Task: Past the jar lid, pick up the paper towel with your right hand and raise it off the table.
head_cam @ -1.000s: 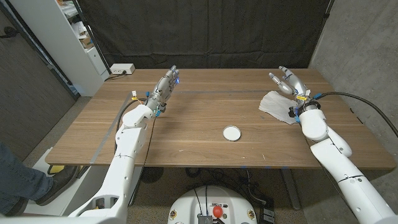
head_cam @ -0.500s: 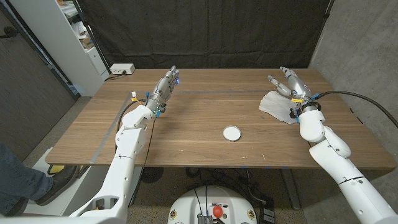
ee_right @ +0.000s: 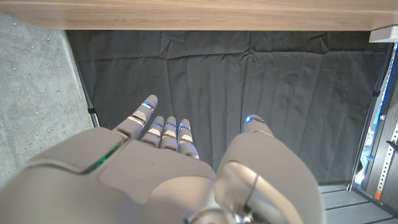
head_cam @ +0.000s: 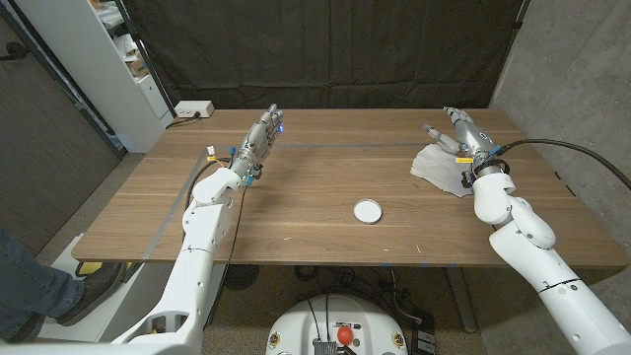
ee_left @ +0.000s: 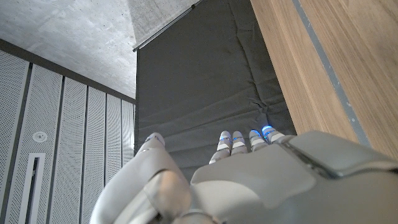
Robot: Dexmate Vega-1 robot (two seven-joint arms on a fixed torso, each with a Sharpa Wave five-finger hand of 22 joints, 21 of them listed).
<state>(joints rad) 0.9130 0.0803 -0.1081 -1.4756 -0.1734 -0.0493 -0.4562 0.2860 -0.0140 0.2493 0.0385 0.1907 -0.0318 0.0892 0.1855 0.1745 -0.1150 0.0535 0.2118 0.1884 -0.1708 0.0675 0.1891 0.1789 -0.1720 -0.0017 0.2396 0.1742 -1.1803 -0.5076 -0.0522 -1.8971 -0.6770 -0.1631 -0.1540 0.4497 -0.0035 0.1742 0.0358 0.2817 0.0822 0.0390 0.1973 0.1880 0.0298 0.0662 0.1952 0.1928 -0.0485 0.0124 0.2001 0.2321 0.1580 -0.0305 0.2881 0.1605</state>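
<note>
Reaching out over the far right part of the wooden table [head_cam: 296, 207], the right hand [head_cam: 461, 132] hangs above the crumpled white paper towel [head_cam: 440, 166] with its fingers [ee_right: 166, 132] spread apart and nothing in its grasp; the towel lies on the tabletop, beyond and to the right of the small white jar lid [head_cam: 367, 210], which sits well apart from it near the middle of the front half. On the far left part of the table the left hand [head_cam: 258, 144] is stretched out with its fingers straight and close together, holding nothing; a white power strip [head_cam: 194, 109] sits at the far left corner, a black curtain [head_cam: 325, 49] hangs behind the table, and a person's leg [head_cam: 30, 286] shows at the near left edge of the head view.
</note>
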